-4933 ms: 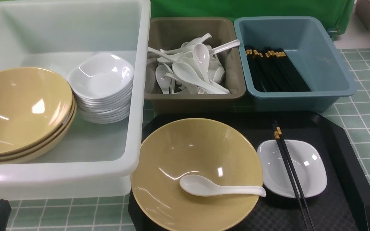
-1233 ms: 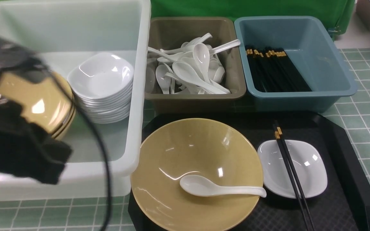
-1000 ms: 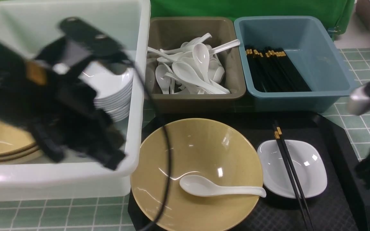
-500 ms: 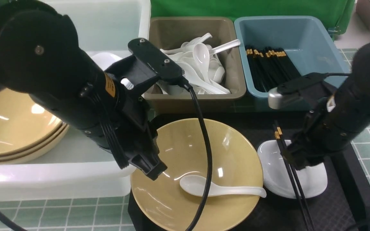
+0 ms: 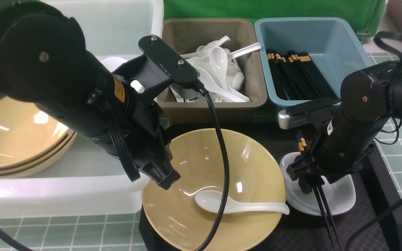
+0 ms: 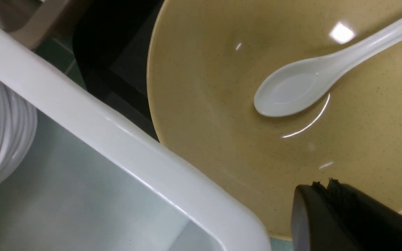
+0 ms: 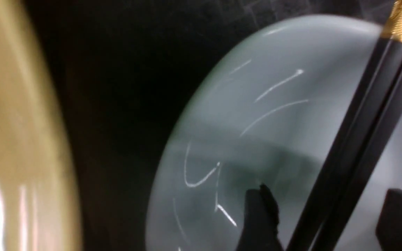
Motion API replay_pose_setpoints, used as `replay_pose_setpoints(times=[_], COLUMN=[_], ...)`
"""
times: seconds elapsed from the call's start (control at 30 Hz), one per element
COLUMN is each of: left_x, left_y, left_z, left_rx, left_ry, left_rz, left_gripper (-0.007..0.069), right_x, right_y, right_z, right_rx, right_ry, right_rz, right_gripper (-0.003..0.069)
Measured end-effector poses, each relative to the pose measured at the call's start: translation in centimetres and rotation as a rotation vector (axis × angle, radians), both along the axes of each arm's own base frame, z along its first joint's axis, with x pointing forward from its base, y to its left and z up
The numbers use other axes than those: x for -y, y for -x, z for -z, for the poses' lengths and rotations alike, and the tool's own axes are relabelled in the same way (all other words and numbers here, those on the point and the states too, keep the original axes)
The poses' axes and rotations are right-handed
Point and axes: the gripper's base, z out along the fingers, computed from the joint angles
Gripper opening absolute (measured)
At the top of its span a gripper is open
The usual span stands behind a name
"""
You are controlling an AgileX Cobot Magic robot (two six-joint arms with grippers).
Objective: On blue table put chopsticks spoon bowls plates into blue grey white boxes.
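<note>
Black chopsticks (image 7: 347, 150) lay across the white rounded-square dish (image 5: 342, 197), long axis passing between the right jaws, which stood apart, one on either side; the right arm (image 5: 347, 139) was nearer, whereas the left jaws (image 6: 326, 188), together, hung over the tan bowl (image 5: 253, 153)

Noted a bench (image 5: 68, 232) of pale blue-green, patterned in small square tiles with white grid lines. Carries a large translucent white tub (image 5: 82, 191) at the left, then, towards the back, a grey-brown tub (image 5: 204, 113) and a slate-blue tub (image 5: 344, 66), side by side. Also bears a flat black tray (image 5: 257, 129) with angled corners, nearer than both smaller tubs, just beside the white one.
</note>
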Motion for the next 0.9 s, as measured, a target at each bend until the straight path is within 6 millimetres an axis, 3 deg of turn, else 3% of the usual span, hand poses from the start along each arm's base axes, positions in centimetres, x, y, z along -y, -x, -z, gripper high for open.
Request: replay_pose_setpoints(times=[0.13,0.3,0.47,0.6,0.73,0.9], left_x=[0.0,0.0,0.0,0.1,0.6,2.2], left_y=[0.0,0.0,0.0,-0.1,-0.8,-3.0], left_z=[0.0,0.0,0.0,-0.1,-0.5,-0.2], left_rx=[0.003,0.006,0.006,0.018,0.094,0.211], left_ry=[-0.001,-0.002,-0.002,0.006,0.07,0.201], left_rz=[0.002,0.004,0.004,0.003,-0.009,-0.062], left_gripper=[0.0001,0.0001,0.0001,0.0001,0.0001,0.0001], right_x=[0.0,0.0,0.0,0.1,0.1,0.9], right_y=[0.0,-0.1,0.0,0.3,0.1,-2.5], right_z=[0.0,0.0,-0.2,-1.6,-6.5,-12.2], right_rx=[0.003,0.004,-0.002,0.029,0.173,0.396], right_ry=[-0.002,-0.003,0.0,-0.013,-0.063,-0.125], right_rz=[0.004,0.006,0.006,0.002,-0.033,-0.029], right_gripper=[0.0353,0.0169,0.0163,0.0163,0.0163,0.0163])
